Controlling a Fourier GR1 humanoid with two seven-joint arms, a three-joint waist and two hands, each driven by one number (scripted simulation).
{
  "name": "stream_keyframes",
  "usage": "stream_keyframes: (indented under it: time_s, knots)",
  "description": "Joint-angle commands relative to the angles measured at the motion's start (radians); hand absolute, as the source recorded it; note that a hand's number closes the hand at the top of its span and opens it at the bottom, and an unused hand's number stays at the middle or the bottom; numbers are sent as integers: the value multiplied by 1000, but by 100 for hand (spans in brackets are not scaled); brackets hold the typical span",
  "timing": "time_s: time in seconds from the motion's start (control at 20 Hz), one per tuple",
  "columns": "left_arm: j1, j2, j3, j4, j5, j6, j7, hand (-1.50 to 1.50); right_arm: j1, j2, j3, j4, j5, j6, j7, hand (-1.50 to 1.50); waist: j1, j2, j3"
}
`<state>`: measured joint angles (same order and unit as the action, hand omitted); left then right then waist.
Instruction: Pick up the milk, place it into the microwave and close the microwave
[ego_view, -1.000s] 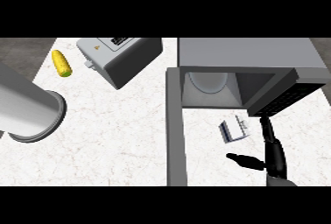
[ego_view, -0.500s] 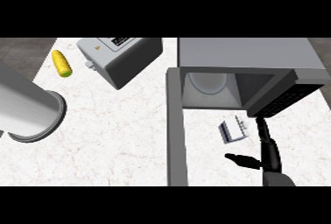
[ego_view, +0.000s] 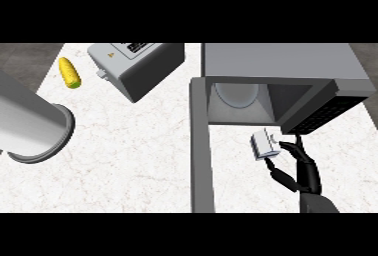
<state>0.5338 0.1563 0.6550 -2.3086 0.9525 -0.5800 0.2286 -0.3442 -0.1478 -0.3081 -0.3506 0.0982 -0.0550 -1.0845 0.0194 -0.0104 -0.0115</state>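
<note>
Right hand (ego_view: 301, 169): black, lower right of the head view, fingers reaching up toward the milk, thumb spread out to the left. Fingers bent and parted; they close in on the milk from its right side and from below.
Milk (ego_view: 264, 144): small white carton just above and left of the right hand's fingertips, lying on the counter (ego_view: 140, 150). A fingertip is at or very near its right edge; contact cannot be made out.
Microwave (ego_view: 284, 80): grey box directly above the hand, cavity open and facing the hand, pale round plate (ego_view: 238, 94) visible inside.
Microwave door (ego_view: 199, 150): swung open, seen edge-on as a long grey bar left of the hand and the milk.
Left hand: not seen; only a thick grey forearm (ego_view: 29, 125) far left of the right hand.
Toaster (ego_view: 136, 65): grey, up and well left of the hand, beyond the door.
Corn (ego_view: 69, 73): yellow cob, far upper left, beside the toaster.
</note>
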Motion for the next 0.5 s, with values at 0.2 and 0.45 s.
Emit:
stream_keyframes:
  time_s: [0.2,0.45]
  knots:
    - [20,-5,23,-79,61,13,31,-150,-100,25,17,109,32,-10,-38,150,13,17,15]
    - [38,13,33,-38,106,-21,33,-150,-163,52,-8,118,6,32,-45,150,23,20,16]
